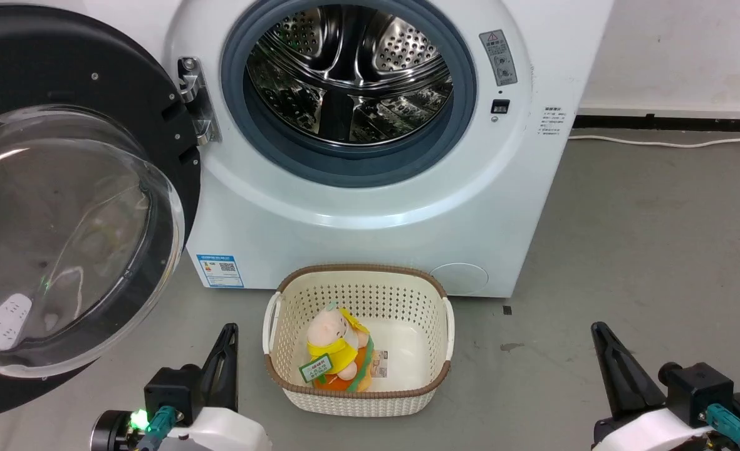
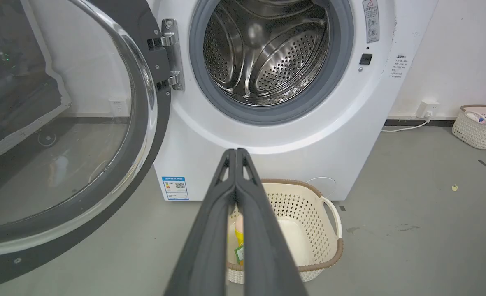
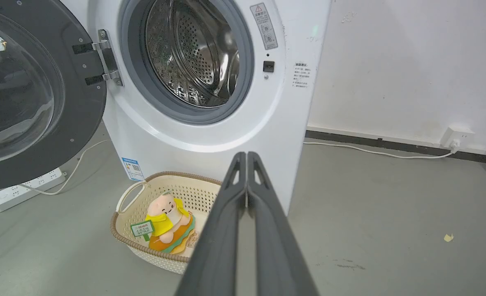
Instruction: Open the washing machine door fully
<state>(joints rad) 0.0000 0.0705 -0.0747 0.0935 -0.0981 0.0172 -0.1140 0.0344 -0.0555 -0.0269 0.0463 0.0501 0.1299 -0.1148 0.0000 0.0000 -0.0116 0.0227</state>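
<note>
The washing machine [image 1: 370,207] [image 2: 210,135] [image 3: 193,139] is a white front loader whose steel drum and grey gasket are exposed. Its round black door [image 1: 62,207] [image 2: 57,135] [image 3: 24,94] with the bulging glass bowl is swung out to the left on its metal hinge [image 1: 194,100]. At the lower left of the head view my left gripper [image 1: 227,332] is shut and holds nothing, well clear of the door. The right gripper [image 1: 598,329] at the lower right is shut too, over bare floor. Each wrist view shows its own fingers pressed together, the left gripper [image 2: 236,153] and the right gripper [image 3: 246,155].
A cream perforated basket [image 1: 432,326] with a plush toy [image 1: 335,351] stands on the floor before the machine, between my grippers. A white power strip [image 3: 24,191] and cable lie under the door. Another basket [image 2: 479,127] sits by the right wall. Grey floor lies open to the right.
</note>
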